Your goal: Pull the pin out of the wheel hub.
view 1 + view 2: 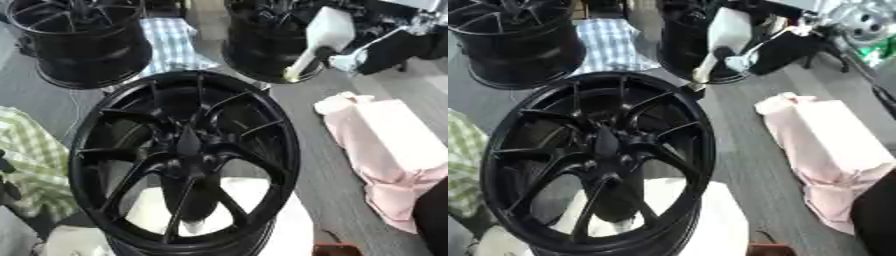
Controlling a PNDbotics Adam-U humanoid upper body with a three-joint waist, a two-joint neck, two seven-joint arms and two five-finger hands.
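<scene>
Pin [306, 62]: cannot be told for sure. The white tapered piece beyond and right of the near hub [184, 160] is the right gripper, its pale tip in the air in front of the far right hub [262, 45].

Left of the near hub, a green check cloth [31, 160] is spread on the grey table [315, 150]. Beyond and left of it stands the far left hub [83, 42], with a blue check cloth [175, 42] just beside. No container proper is present. The open barrel of the near hub holds a black cylinder, seen with a white sheet [254, 200] through its spokes. The barrels of the far hubs are too dark to judge.

Beyond and right of the near hub, a black form read as the right arm [385, 50] meets the gripper near its wide upper end; the state of its fingers cannot be told. The left hand is not shown. Right of the near hub lies a pink cloth [385, 150].

For the step in hand, the pin is best drawn out along its own axis, since a sideways pull would likely jam it or tip the hub.
</scene>
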